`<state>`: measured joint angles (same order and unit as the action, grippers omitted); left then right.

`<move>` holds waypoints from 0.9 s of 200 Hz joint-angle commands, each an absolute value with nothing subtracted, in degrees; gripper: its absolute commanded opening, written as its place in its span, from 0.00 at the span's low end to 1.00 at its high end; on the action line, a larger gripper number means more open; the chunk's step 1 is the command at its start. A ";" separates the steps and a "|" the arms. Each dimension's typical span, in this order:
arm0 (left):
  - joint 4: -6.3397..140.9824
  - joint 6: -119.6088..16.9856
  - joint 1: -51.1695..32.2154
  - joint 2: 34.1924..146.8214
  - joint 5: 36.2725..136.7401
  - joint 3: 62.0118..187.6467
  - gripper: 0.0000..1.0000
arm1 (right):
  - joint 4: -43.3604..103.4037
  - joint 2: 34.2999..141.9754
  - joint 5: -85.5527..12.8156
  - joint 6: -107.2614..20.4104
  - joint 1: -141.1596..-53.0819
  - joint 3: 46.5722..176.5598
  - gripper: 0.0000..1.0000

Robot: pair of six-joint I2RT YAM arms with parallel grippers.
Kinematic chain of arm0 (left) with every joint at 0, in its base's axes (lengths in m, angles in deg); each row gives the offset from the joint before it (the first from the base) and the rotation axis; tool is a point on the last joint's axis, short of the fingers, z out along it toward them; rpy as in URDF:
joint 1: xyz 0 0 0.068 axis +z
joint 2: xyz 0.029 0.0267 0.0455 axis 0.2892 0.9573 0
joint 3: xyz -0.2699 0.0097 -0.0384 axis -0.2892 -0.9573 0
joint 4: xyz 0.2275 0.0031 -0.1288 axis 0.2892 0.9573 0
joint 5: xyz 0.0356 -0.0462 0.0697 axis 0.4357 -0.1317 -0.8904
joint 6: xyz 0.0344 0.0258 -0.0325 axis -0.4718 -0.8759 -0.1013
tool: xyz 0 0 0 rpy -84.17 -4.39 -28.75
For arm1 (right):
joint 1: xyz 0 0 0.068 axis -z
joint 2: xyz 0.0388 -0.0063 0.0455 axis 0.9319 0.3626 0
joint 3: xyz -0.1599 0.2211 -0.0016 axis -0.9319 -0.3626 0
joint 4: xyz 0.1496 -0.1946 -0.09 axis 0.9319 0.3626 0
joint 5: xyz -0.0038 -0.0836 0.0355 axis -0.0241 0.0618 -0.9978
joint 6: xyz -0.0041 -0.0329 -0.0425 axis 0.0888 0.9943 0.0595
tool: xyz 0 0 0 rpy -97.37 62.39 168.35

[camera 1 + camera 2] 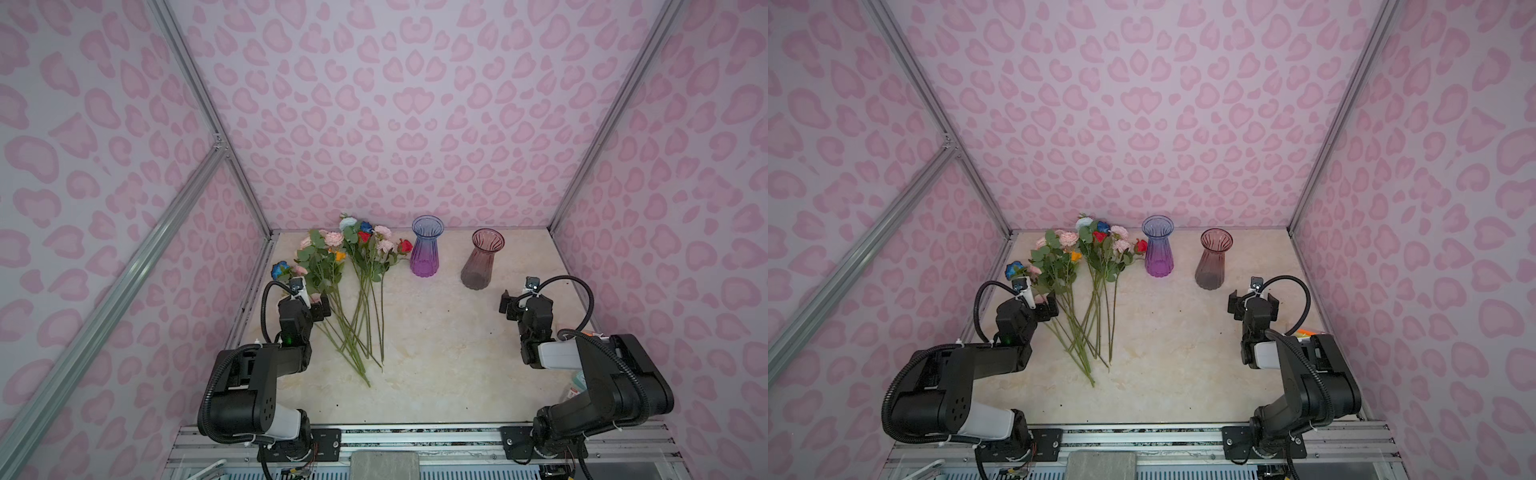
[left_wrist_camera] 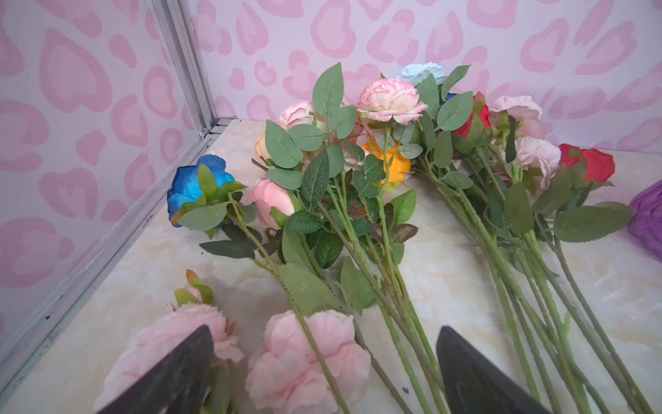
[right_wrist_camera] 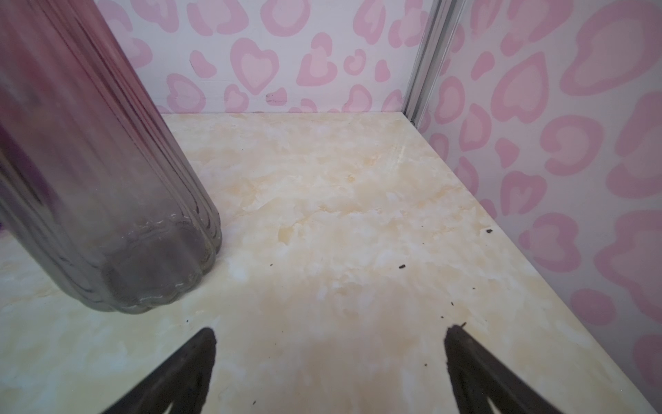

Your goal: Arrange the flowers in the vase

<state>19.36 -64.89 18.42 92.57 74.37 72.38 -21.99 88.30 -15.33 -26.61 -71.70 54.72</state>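
At the near table edge, beside the right arm's elbow, some small coloured packets [image 1: 577, 387] peek out from behind the arm. Most of them is hidden, and any print on them is too small to read.

The left gripper [image 2: 322, 337] has its jaws spread wide and grips nothing. In the left wrist view two pale pink peony heads lie at its tips. One [image 2: 161, 344] is partly covered by a finger [image 2: 179, 372]. The other [image 2: 308, 362] lies in the gap between the fingers, crossed by a green stem. Whether a finger touches a petal cannot be told, and in both top views the gripper's body mostly hides these heads.

The right gripper [image 3: 331, 331] is just as wide open and empty, over bare tabletop. The smoky pink vase [image 3: 107, 179] stands upright just ahead of one finger, apart from it, its top cut off in the wrist view.

The flowers [image 1: 353, 286] all lie flat on the left side of the marble-look table [image 1: 436, 365]. They form two loose bunches, stems crossing at the near end and heads pointing toward the back wall. A blue rose [image 2: 195, 186] lies by the left wall frame, then orange [image 2: 394, 166] and red [image 2: 593, 165] heads, with a pale blue one [image 2: 419, 73] farthest back. Leaves bury several other heads.

Farthest back, the purple vase [image 1: 427, 252] stands upright just beside the rightmost red rose.
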 commanded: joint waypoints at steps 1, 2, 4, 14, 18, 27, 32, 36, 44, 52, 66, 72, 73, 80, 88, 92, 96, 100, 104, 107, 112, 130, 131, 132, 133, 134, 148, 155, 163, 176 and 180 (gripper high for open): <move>17.34 -65.02 18.28 92.69 74.43 72.65 0.98 | -23.93 88.48 -14.49 -26.61 -71.68 54.88 1.00; 17.32 -65.02 18.30 92.71 74.42 72.67 0.98 | -23.91 88.48 -14.52 -26.61 -71.66 54.88 1.00; 17.36 -65.02 18.28 92.67 74.41 72.64 0.98 | -23.89 88.53 -14.53 -26.63 -71.67 54.88 1.00; 17.32 -65.11 18.12 92.67 74.16 72.62 0.98 | -23.97 88.42 -14.53 -26.64 -71.70 54.88 1.00; 17.32 -65.12 18.05 92.73 74.15 72.67 0.98 | -23.97 88.47 -14.49 -26.61 -71.70 54.88 1.00; 17.32 -65.19 18.12 92.74 74.06 72.64 0.98 | -23.92 88.55 -14.54 -26.65 -71.73 54.88 1.00; 17.33 -65.19 18.00 92.71 74.06 72.63 0.98 | -23.96 88.51 -14.53 -26.62 -71.73 54.88 1.00; 17.37 -65.19 18.03 92.72 74.05 72.60 0.98 | -23.97 88.55 -14.48 -26.61 -71.73 54.88 1.00; 17.39 -65.19 17.96 92.72 73.97 72.67 0.98 | -23.89 88.58 -14.53 -26.61 -71.72 54.88 1.00; 17.31 -65.19 17.97 92.73 74.00 72.61 0.98 | -23.97 88.51 -14.49 -26.63 -71.73 54.88 1.00; 17.36 -65.19 17.97 92.68 73.97 72.61 0.98 | -23.97 88.56 -14.53 -26.60 -71.75 54.89 1.00; 17.32 -65.19 17.96 92.69 73.95 72.63 0.98 | -23.93 88.53 -14.47 -26.63 -71.73 54.88 1.00; 17.32 -65.19 18.00 92.72 73.96 72.62 0.98 | -23.95 88.51 -14.46 -26.62 -71.73 54.88 1.00; 17.36 -65.19 18.01 92.70 73.93 72.59 0.98 | -23.93 88.58 -14.50 -26.61 -71.68 54.89 1.00; 17.37 -65.19 17.90 92.73 73.87 72.60 0.98 | -23.92 88.58 -14.45 -26.61 -71.67 54.92 1.00; 17.33 -65.20 17.95 92.69 73.88 72.57 0.98 | -23.83 88.58 -14.47 -26.60 -71.72 54.96 1.00; 17.35 -65.19 17.87 92.74 73.88 72.60 0.98 | -23.80 88.58 -14.46 -26.61 -71.72 54.96 1.00; 17.32 -65.19 17.90 92.70 73.82 72.59 0.98 | -23.80 88.57 -14.52 -26.63 -71.73 54.97 1.00; 17.35 -65.22 17.95 92.73 73.86 72.60 0.98 | -23.81 88.57 -14.45 -26.61 -71.74 54.96 1.00; 17.38 -65.20 17.95 92.69 73.88 72.58 0.98 | -23.80 88.56 -14.51 -26.65 -71.71 54.99 1.00; 17.34 -65.19 17.95 92.72 73.88 72.60 0.98 | -23.86 88.56 -14.51 -26.61 -71.73 54.99 1.00; 17.35 -65.19 17.91 92.73 73.88 72.54 0.98 | -23.80 88.51 -14.50 -26.67 -71.72 54.93 1.00; 17.38 -65.19 17.93 92.73 73.88 72.53 0.98 | -23.80 88.50 -14.47 -26.63 -71.72 54.95 1.00; 17.34 -65.19 17.94 92.74 73.88 72.57 0.98 | -23.80 88.50 -14.51 -26.62 -71.72 54.96 1.00; 17.33 -65.19 17.95 92.69 73.88 72.54 0.98 | -23.80 88.54 -14.48 -26.61 -71.68 54.96 1.00; 17.32 -65.19 17.91 92.72 73.84 72.57 0.98 | -23.84 88.56 -14.51 -26.65 -71.70 54.96 1.00; 17.38 -65.19 17.94 92.74 73.84 72.65 0.98 | -23.85 88.53 -14.52 -26.61 -71.71 54.88 1.00; 17.34 -65.19 17.95 92.72 73.83 72.53 0.98 | -23.87 88.53 -14.47 -26.60 -71.70 54.98 1.00; 17.34 -65.19 17.95 92.74 73.83 72.60 0.98 | -23.82 88.58 -14.46 -26.61 -71.70 54.96 1.00; 17.33 -65.19 17.92 92.73 73.87 72.60 0.98 | -23.84 88.56 -14.47 -26.63 -71.66 54.88 1.00; 17.31 -65.19 17.92 92.74 73.84 72.56 0.98 | -23.80 88.58 -14.46 -26.69 -71.65 54.89 1.00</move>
<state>19.36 -64.91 17.92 92.57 74.11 72.38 -21.99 88.30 -15.33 -26.61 -71.70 54.72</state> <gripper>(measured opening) 0.978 0.999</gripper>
